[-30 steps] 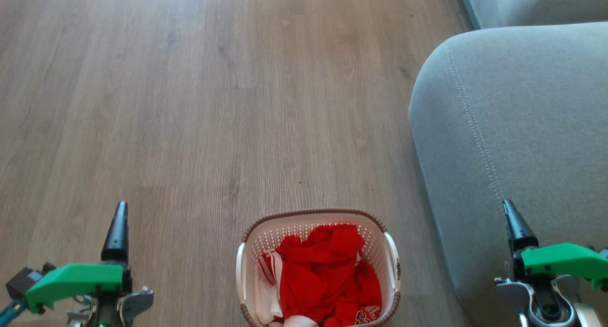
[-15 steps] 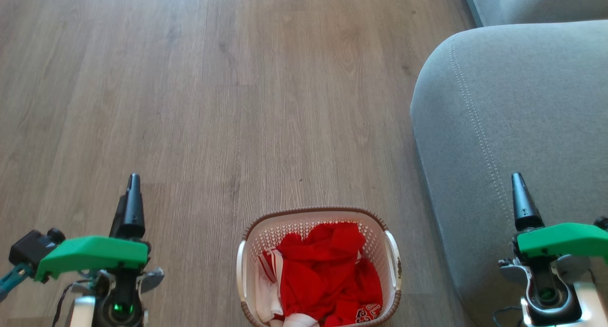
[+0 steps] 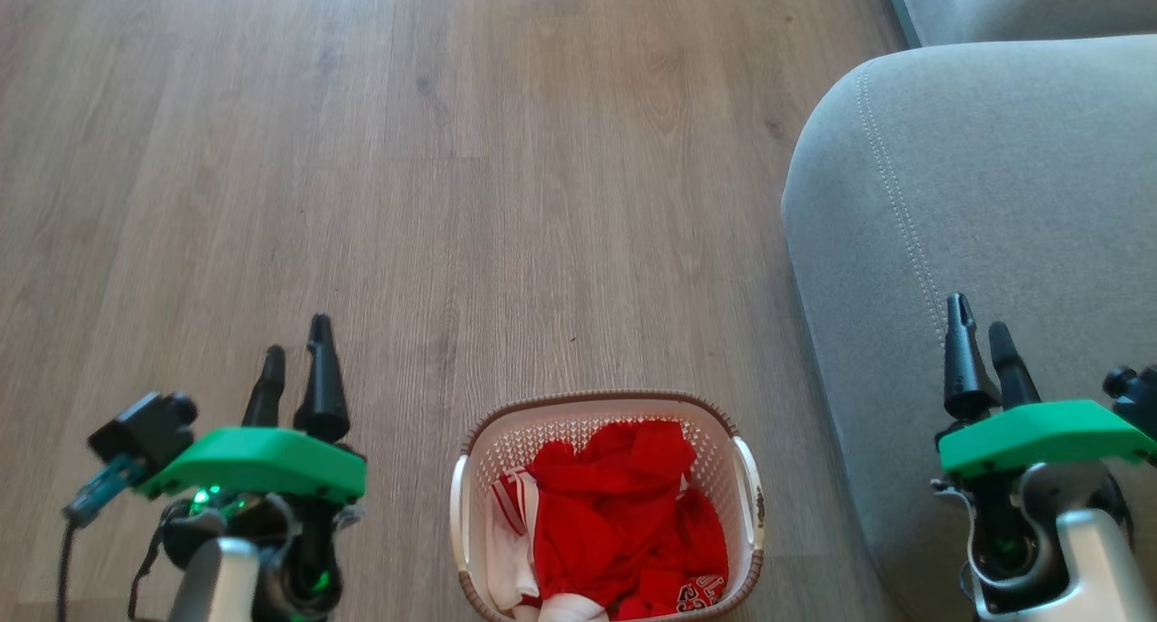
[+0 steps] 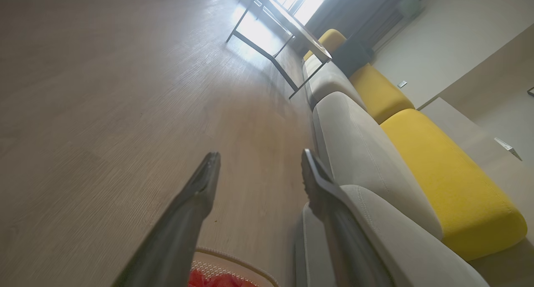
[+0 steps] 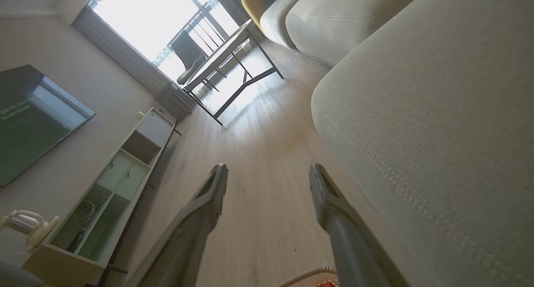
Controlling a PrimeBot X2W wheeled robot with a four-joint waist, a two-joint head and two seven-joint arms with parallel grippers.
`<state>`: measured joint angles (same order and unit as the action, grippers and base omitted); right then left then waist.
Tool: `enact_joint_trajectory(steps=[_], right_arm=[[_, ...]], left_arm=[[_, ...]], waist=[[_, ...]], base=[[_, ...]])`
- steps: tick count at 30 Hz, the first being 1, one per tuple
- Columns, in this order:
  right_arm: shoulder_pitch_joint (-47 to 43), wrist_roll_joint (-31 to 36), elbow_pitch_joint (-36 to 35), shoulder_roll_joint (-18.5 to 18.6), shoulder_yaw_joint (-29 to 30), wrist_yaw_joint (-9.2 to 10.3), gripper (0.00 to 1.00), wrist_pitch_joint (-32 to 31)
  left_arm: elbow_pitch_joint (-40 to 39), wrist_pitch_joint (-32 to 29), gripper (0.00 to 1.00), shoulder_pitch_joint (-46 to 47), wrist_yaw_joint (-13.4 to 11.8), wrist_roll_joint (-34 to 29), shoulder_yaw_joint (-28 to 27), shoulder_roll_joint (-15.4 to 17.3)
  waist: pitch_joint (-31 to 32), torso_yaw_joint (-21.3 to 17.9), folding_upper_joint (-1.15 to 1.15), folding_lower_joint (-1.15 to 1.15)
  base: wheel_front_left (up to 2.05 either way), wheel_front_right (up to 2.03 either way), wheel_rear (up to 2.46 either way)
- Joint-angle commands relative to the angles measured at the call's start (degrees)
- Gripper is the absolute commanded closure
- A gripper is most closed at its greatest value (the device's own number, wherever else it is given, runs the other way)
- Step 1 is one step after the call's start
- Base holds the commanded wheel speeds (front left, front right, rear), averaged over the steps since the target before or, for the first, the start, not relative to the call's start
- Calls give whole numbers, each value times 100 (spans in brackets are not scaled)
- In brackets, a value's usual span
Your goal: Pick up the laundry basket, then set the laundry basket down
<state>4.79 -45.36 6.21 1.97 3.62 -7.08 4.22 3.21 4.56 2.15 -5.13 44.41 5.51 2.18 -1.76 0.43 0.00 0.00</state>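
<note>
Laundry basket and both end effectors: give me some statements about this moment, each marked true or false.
1. The laundry basket stands on the wood floor. True.
2. The basket is empty. False: red and white clothes lie in it.
3. The left end effector grips the basket. False: it is open and apart from the basket, off to its left.
4. The right end effector is open, seen against the grey sofa. True.
</note>
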Motion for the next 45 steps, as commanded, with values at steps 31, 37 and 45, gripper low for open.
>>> enact_joint_trajectory(steps=[31, 37, 45], right_arm=[[549, 2223, 237, 74, -1029, -32, 0, 603], [657, 2555, 164, 84, -1144, -34, 0, 720], [684, 3160, -343, 88, -1245, -36, 0, 855]], left_arm=[[881, 568, 0, 952, -1286, -2260, 1774, 582], [367, 686, 0, 1022, -1628, -2867, 1872, 606], [-306, 821, 0, 1005, -1999, -3352, 1934, 616]], waist=[[86, -35, 0, 0], [71, -47, 0, 0], [48, -3, 0, 0]], base=[[0, 0, 0], [0, 0, 0], [0, 0, 0]])
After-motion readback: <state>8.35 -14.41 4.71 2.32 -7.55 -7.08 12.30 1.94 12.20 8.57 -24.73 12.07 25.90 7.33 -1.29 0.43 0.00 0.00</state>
